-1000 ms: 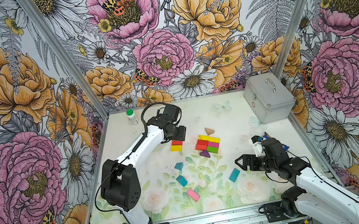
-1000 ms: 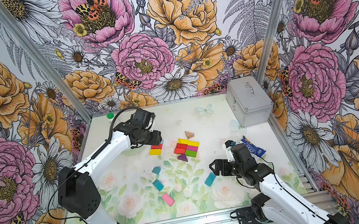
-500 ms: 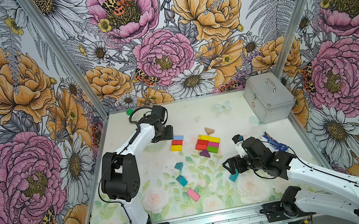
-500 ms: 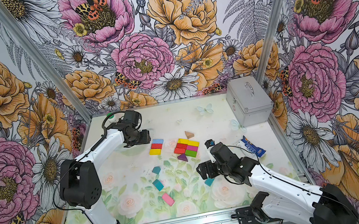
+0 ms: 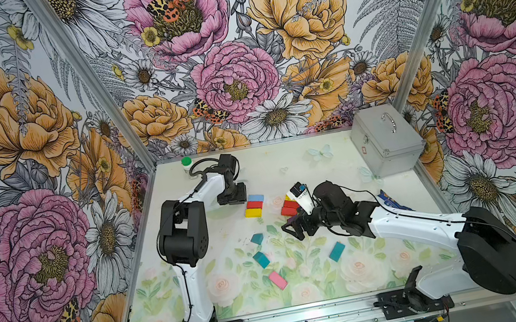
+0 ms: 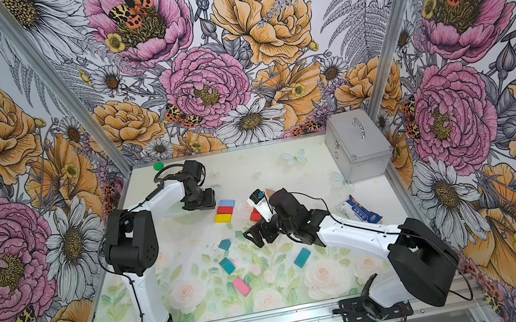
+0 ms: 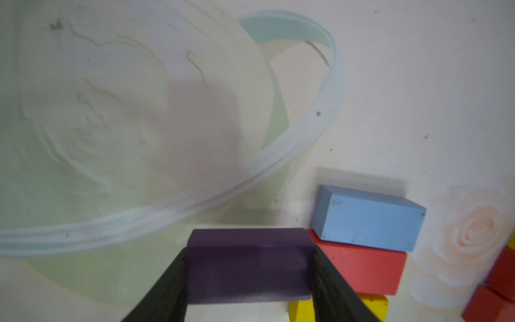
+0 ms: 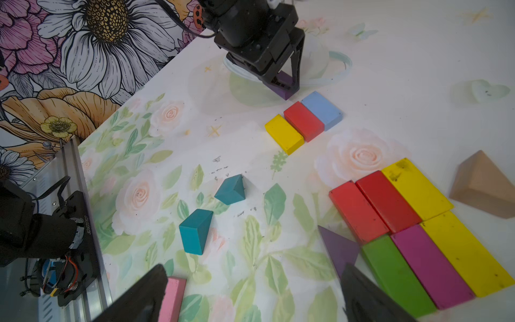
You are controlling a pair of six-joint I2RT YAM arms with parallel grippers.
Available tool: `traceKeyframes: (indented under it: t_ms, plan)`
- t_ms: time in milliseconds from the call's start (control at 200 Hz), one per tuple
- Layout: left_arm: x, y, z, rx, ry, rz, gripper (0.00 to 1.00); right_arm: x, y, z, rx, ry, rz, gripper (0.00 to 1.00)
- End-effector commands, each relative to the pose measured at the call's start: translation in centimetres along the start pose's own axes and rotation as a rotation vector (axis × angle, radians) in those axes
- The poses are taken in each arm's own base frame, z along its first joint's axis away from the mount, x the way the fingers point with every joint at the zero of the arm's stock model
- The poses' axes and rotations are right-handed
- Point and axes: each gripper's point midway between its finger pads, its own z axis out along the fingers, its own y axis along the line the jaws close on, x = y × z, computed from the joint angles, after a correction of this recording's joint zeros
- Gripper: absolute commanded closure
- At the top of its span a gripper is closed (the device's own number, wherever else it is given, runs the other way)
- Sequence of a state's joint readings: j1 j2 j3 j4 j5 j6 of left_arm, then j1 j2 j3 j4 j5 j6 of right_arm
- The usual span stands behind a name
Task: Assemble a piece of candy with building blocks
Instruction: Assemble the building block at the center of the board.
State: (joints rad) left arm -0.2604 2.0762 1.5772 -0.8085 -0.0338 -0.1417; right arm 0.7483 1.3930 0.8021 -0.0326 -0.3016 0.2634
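Observation:
My left gripper (image 7: 249, 259) is shut on a dark purple block (image 7: 248, 267), just beside a short row of light blue (image 7: 367, 220), red (image 7: 362, 267) and yellow (image 7: 373, 305) bricks; in a top view it (image 5: 232, 197) sits left of that row (image 5: 254, 205). My right gripper (image 8: 255, 270) hangs open and empty over the mat, a pink brick (image 8: 174, 298) by one finger and a purple triangle (image 8: 338, 249) by the other. The flat cluster of red (image 8: 356, 212), yellow (image 8: 416, 188), green (image 8: 395, 273) and magenta (image 8: 429, 264) bricks lies beside it.
A tan triangle (image 8: 485, 189) lies past the cluster. A teal triangle (image 8: 231, 191) and teal bricks (image 5: 261, 259) (image 5: 337, 251) are scattered on the mat. A silver case (image 5: 386, 143) stands far right, a snack packet (image 5: 390, 199) near it, a green-capped bottle (image 5: 187, 165) far left.
The right arm has swung in from the right edge toward the middle, jaws a little wider. The left gripper drew back leftward from the small row, uncovering the light blue brick.

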Motion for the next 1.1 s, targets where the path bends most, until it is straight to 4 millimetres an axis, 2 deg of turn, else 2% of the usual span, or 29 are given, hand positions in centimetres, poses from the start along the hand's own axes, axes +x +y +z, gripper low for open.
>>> traceKeyframes:
  t_ms: [0, 205, 380, 630, 801, 876, 951, 1016, 1091]
  plan:
    - [-2.1, 0.3, 0.2, 0.02, -0.037, 0.011, 0.53, -2.7, 2.0, 0.0, -0.08, -0.091, -0.063, 0.02]
    - [-2.9, 0.0, 1.6, 0.042, -0.028, 0.024, 0.52, -2.4, 2.1, 0.5, -0.081, -0.078, -0.061, 0.02]
    - [-2.4, -0.7, 2.3, 0.043, -0.01, 0.045, 0.48, -2.5, 1.6, 0.6, -0.056, -0.07, -0.052, 0.02]
    - [-2.6, -0.7, 2.0, 0.035, -0.018, 0.032, 0.31, -2.2, -1.3, -0.8, 0.101, -0.087, 0.014, 0.01]
    - [-4.3, 0.1, -0.9, 0.017, -0.093, -0.006, 0.13, -1.9, -1.8, -2.3, 0.146, -0.106, 0.043, 0.02]
    - [-4.9, 0.4, -2.9, -0.022, -0.135, 0.004, 0.12, -1.4, -2.2, -3.1, 0.177, -0.111, 0.073, 0.02]
    - [-5.2, 0.2, -5.3, -0.054, -0.183, 0.008, 0.12, -0.1, -3.2, -4.1, 0.238, -0.094, 0.122, 0.02]
    - [-5.1, -1.0, -7.8, -0.026, -0.224, 0.001, 0.12, 1.6, -4.4, -5.1, 0.312, -0.063, 0.178, 0.02]
    - [-4.5, -3.5, -11.0, 0.014, -0.283, 0.032, 0.12, 4.0, -5.5, -6.2, 0.385, -0.021, 0.246, 0.02]
